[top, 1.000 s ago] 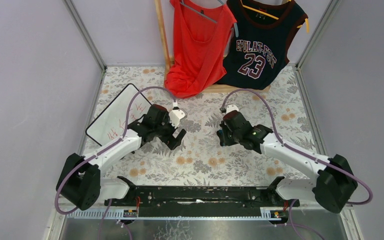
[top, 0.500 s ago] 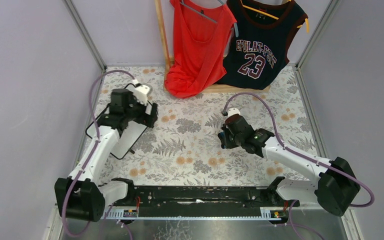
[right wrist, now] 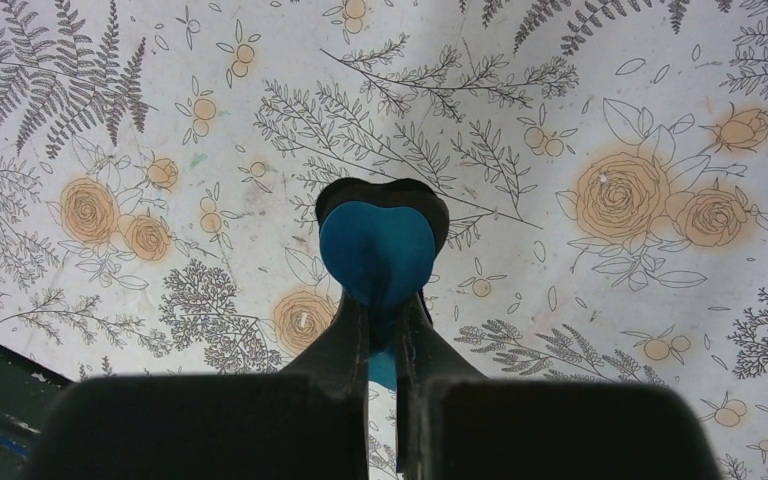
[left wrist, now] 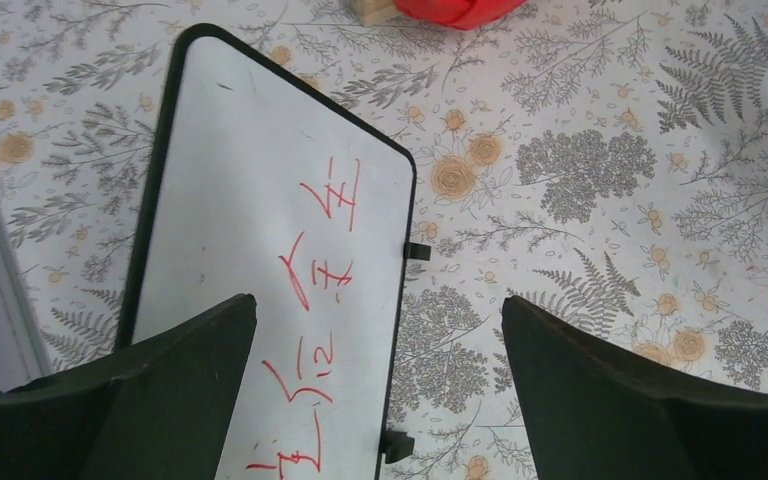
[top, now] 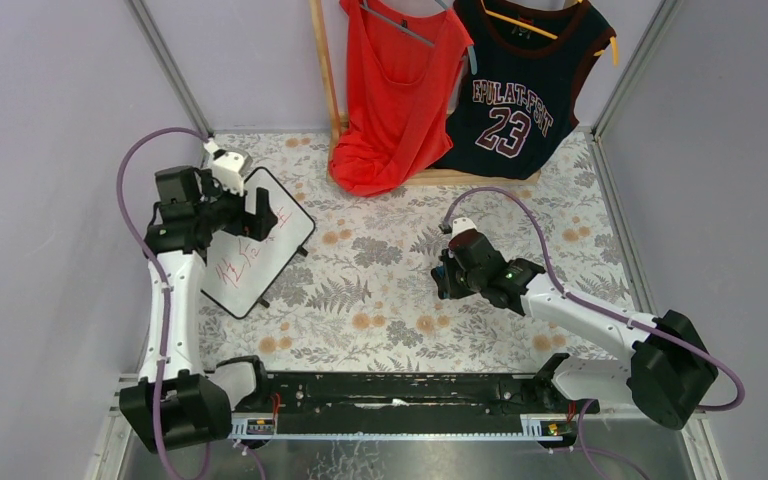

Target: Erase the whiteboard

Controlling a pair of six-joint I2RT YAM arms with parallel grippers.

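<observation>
The whiteboard lies tilted at the table's left, with a black frame and red handwritten marks. In the left wrist view the whiteboard fills the left half, with its right edge running between the fingers. My left gripper hangs above the board's far end, open and empty, and it shows in its own view with jaws wide apart. My right gripper is right of the table's centre, shut on a blue eraser with a dark underside. It holds the eraser above the floral cloth, far from the board.
A red top and a dark jersey numbered 23 hang from a wooden rack at the back. Purple walls stand on both sides, the left one close to the board. A black rail runs along the near edge.
My left arm has swung from the table's middle out to the far left, and now sits over the whiteboard's far end with jaws still open. The right arm has barely moved.
</observation>
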